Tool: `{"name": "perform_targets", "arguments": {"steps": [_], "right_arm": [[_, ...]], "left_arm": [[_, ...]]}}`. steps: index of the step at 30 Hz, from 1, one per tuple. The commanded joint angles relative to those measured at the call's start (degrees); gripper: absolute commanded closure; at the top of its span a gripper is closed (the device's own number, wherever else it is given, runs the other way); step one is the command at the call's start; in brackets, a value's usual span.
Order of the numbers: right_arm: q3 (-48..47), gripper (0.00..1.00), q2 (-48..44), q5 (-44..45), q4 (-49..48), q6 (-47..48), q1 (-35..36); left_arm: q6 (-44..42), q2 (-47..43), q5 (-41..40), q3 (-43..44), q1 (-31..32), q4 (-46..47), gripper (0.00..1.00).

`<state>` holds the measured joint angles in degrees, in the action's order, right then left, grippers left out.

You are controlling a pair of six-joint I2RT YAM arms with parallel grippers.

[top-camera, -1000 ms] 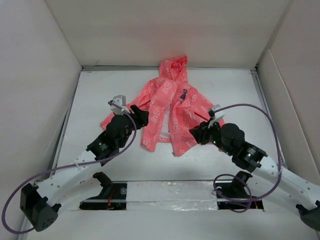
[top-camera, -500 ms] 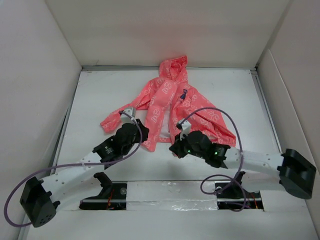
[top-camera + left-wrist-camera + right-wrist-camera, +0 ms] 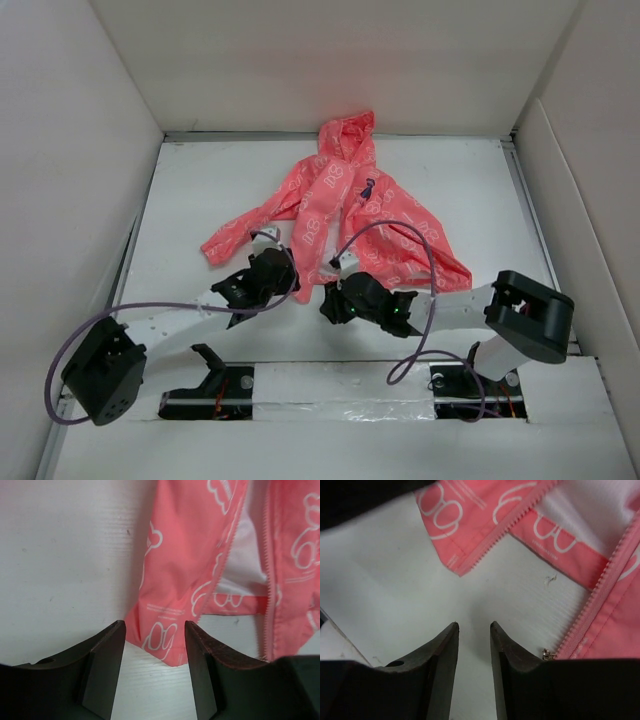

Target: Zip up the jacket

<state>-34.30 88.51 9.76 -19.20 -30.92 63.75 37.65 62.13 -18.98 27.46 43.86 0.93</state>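
The coral-pink jacket (image 3: 345,215) lies flat and unzipped on the table, hood at the far end, with its pale lining (image 3: 245,555) showing between the two front panels. My left gripper (image 3: 288,283) is open, low at the left panel's bottom corner (image 3: 162,642), which lies between the fingertips in the left wrist view (image 3: 155,630). My right gripper (image 3: 328,300) is open by a narrow gap and empty, over bare table just before the hem (image 3: 474,626). The small metal zipper slider (image 3: 549,654) sits at the bottom of the right panel's zipper teeth (image 3: 600,597), just right of my right finger.
White walls enclose the table (image 3: 200,190) on the left, far and right sides. A small dark tag (image 3: 367,186) sits near the jacket's collar. Purple cables loop from both arms above the table's near edge.
Both grippers have moved in towards the jacket's bottom hem. The right gripper swung left to the gap between the panels. The left gripper came down to the left panel's corner.
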Motion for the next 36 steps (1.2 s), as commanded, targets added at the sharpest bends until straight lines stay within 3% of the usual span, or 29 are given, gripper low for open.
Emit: {"name": "perform_targets", "arguments": {"steps": [1, 7, 10, 14, 18, 24, 30, 36], "right_arm": [[-0.33, 0.62, -4.21, 4.29, -4.8, 0.06, 0.15], [0.99, 0.61, -9.75, 6.5, -0.75, 1.82, 0.15], [1.08, 0.61, -11.07, 6.85, 0.04, 2.18, 0.15], [0.82, 0.6, -12.04, 7.47, 1.18, 2.53, 0.15], [0.73, 0.51, -13.97, 7.47, 2.76, 2.44, 0.15], [0.47, 0.32, -21.61, 6.94, 6.19, 0.07, 0.15], [-0.94, 0.28, -25.05, 6.94, 6.55, -7.57, -2.21], [0.11, 0.23, -27.16, 5.71, -1.53, -13.11, -4.68]], "left_arm": [[-3.02, 3.69, 1.32, 2.77, -0.09, 2.76, 0.53], [-3.99, 8.87, 1.75, 3.74, -0.09, 4.25, 0.62], [-4.34, 10.9, 2.89, 4.0, -0.09, 5.22, 0.71], [-3.99, 12.14, 4.22, 4.35, -0.09, 6.45, 1.0], [-0.66, 7.41, 7.55, 2.78, -0.09, 9.43, 1.0], [9.35, -7.27, 12.82, -2.93, -1.93, 17.69, 1.0], [18.42, -15.01, 15.73, -9.09, -1.93, 28.94, 1.0], [24.13, -18.97, 15.29, -14.89, -1.93, 37.3, 1.0]]}}
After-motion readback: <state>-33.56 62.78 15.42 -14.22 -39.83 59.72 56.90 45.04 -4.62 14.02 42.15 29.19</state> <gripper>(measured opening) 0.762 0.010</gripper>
